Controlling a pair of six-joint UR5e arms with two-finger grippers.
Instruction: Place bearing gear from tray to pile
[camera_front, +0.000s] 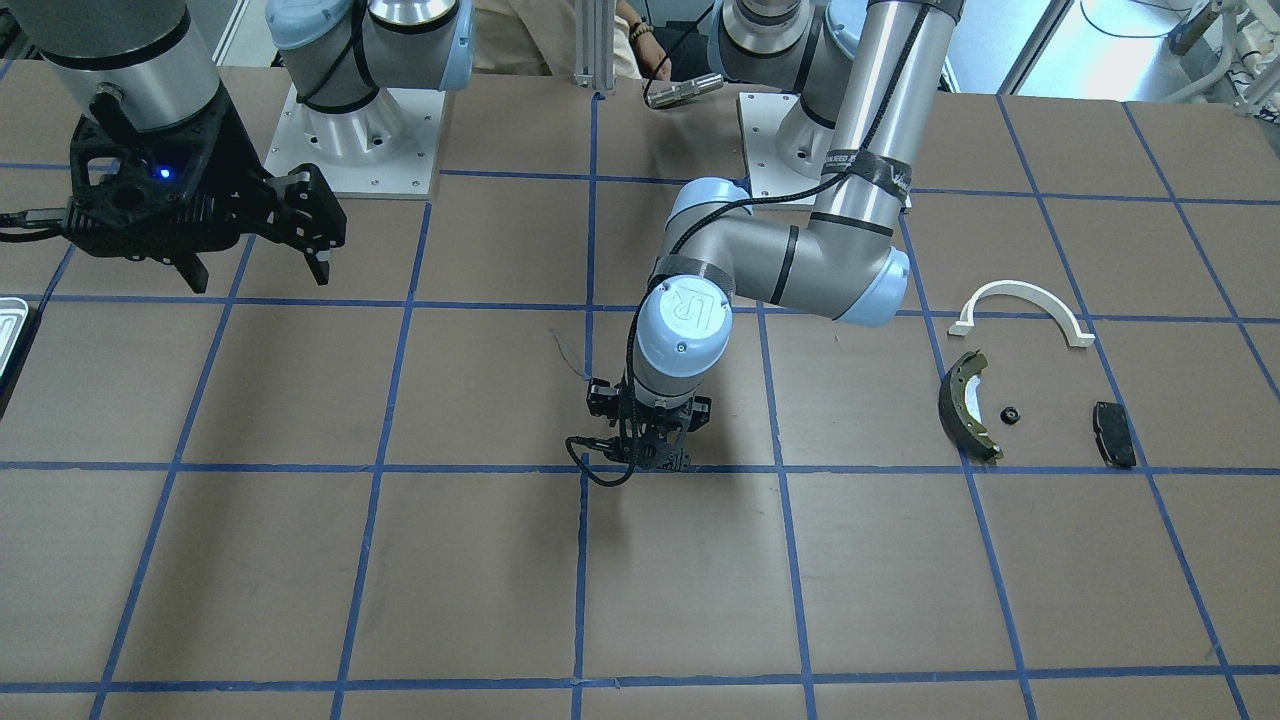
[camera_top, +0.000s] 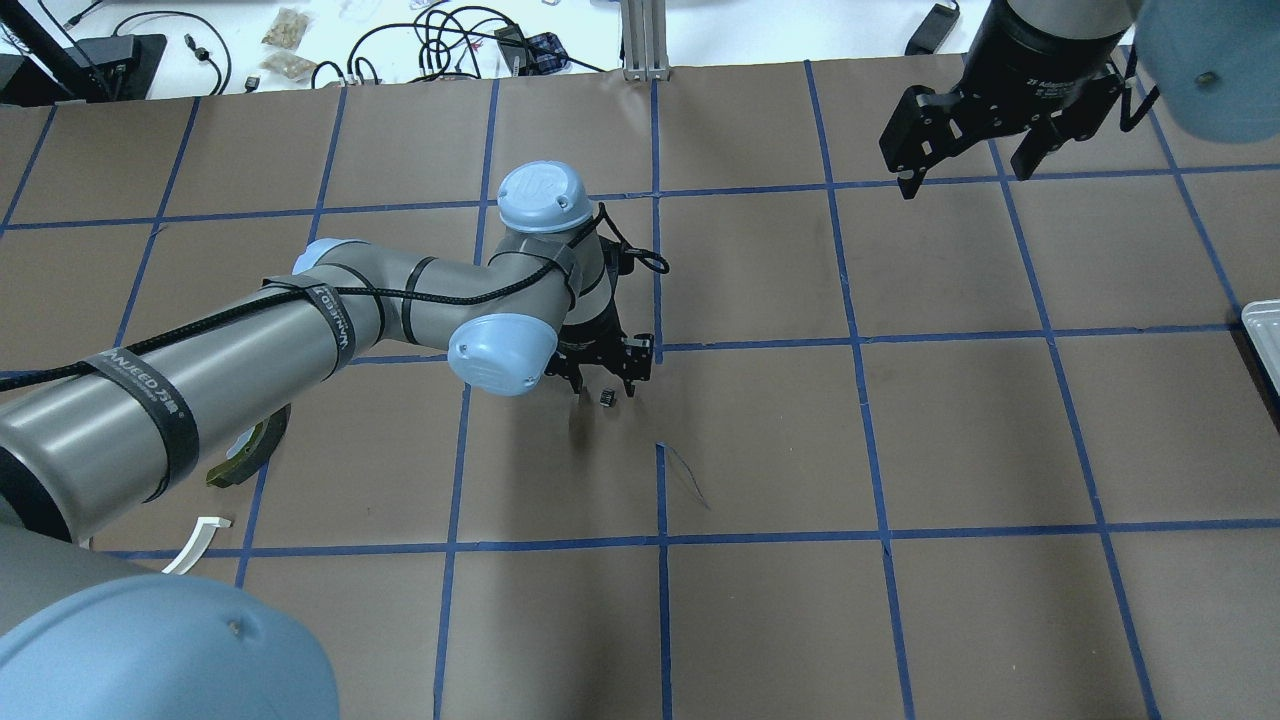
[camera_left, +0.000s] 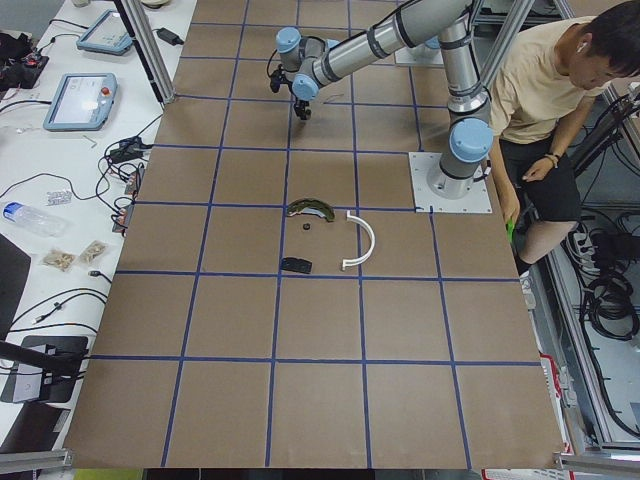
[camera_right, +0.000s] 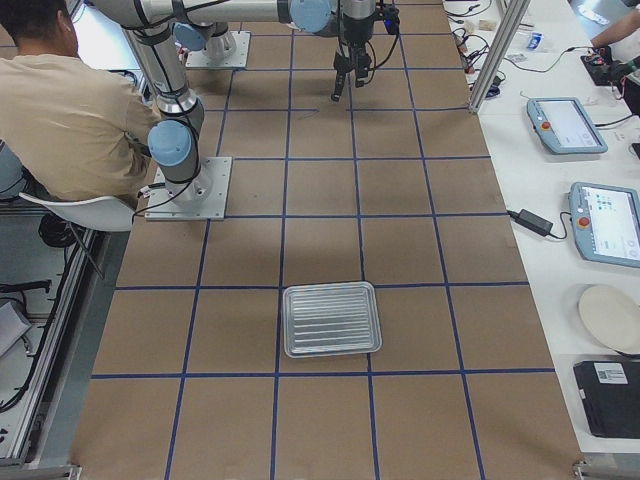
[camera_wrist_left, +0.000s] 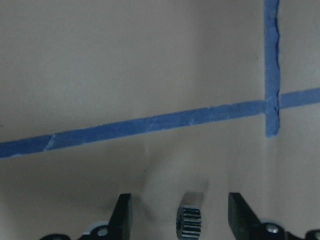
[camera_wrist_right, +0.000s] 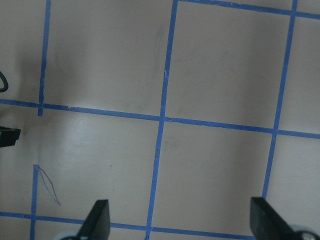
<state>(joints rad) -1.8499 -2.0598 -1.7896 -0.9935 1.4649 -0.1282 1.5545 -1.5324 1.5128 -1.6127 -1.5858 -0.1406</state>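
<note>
1. At mid-table, the left gripper (camera_wrist_left: 181, 202) pointed down with its two fingers spread apart. The bearing gear (camera_wrist_left: 189, 223) sat between them, touched by neither.
2. The gear lay beside a crossing of blue tape lines (camera_wrist_left: 150, 122) on the brown table (camera_front: 700, 600). It was well apart from the tray (camera_right: 330, 318) at the robot's right end and from the pile (camera_left: 310, 209) at its left end.
3. This halfway spot probably served as a transfer point, since tray and pile lay at opposite ends. The straddling fingers looked set to close on the gear.
4. The right gripper (camera_front: 258, 275) hung above the table towards the tray side, its fingers wide apart and holding nothing. It seemed to be parked clear of the left arm's working space.
5. The pile held a white arch (camera_front: 1020, 288), an olive-grey brake shoe (camera_front: 955, 405) and a black pad (camera_front: 1114, 433). They lay near one another without touching.
6. A small black round part (camera_front: 1010, 415) lay between the shoe and the pad, too small to identify.
7. Counted: two arms, two grippers, one tray that looked bare, one gear at the gripper, three larger pile parts and one small round part.
</note>
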